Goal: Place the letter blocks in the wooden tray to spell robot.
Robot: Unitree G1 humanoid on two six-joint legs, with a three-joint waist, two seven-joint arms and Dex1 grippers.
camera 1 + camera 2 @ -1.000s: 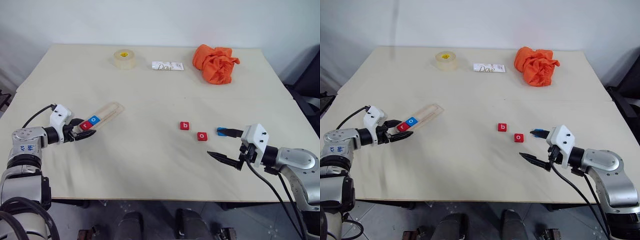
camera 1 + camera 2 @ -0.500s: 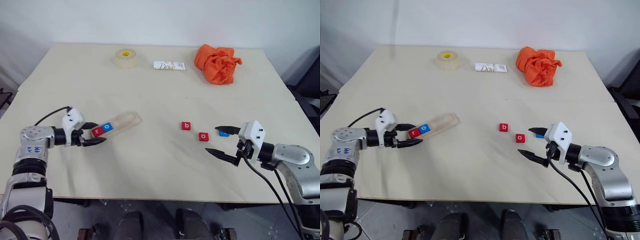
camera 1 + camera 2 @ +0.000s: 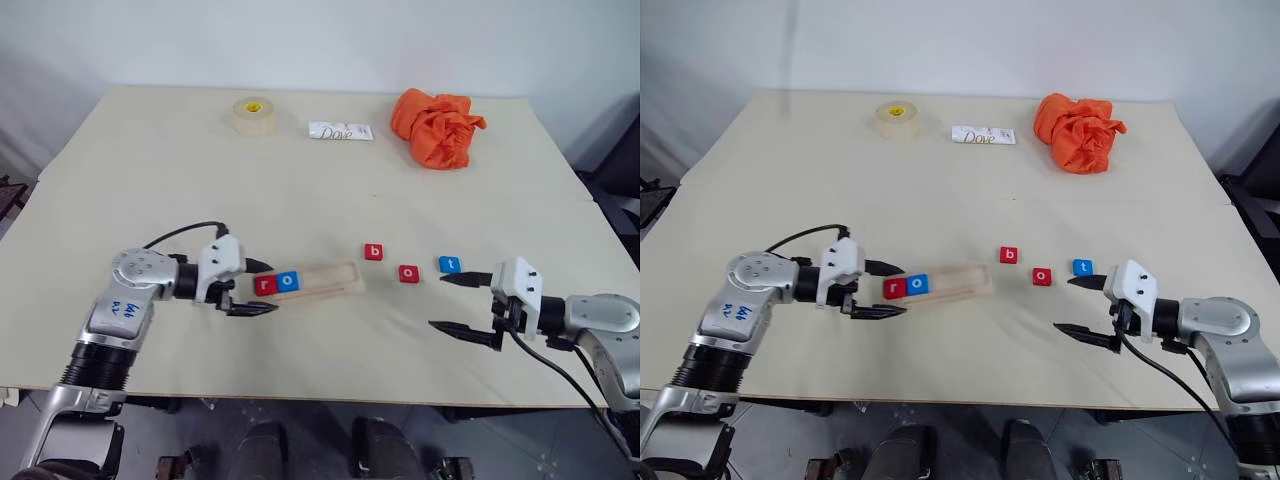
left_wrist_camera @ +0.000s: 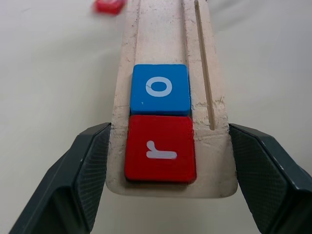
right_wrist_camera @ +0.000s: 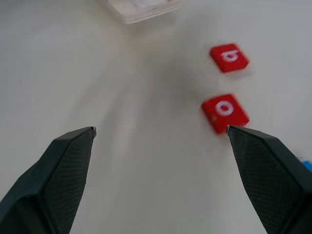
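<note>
Two letters in, three to go

The left claw (image 3: 252,290) grips the wooden tray (image 3: 325,280) by its end, holding r (image 3: 265,285) and o (image 3: 288,281). The right claw (image 3: 462,303) is wide open near b (image 3: 373,251), the red o (image 3: 408,273) and t (image 3: 450,264) on the counter (image 3: 300,180). Set the tray down and let go of it next.

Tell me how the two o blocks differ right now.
Colour: the blue o block is blue, the red o block red. Place: the blue one sits in the wooden tray beside the red r block; the red one lies loose on the table, between the b block and the t block. Both are small square tiles with a white o.
</note>
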